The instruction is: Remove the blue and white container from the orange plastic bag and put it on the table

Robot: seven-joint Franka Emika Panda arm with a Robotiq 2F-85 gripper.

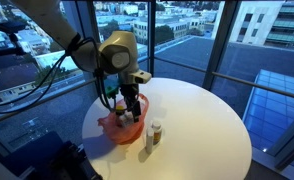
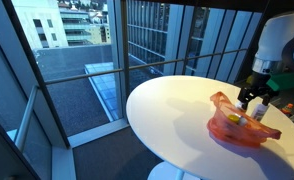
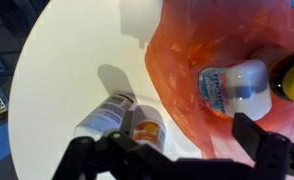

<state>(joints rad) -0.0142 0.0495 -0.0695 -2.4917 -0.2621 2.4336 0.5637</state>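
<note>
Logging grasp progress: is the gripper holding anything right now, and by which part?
Nothing is held. The gripper is open above the orange bag, and the blue and white container lies inside it, ungripped.

Blue-and-white container [image 3: 230, 86] lies, seemingly on its side, inside orange bag [image 3: 192, 50]

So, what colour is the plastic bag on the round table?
Orange and see-through; the plastic bag shows best in the wrist view.
</note>
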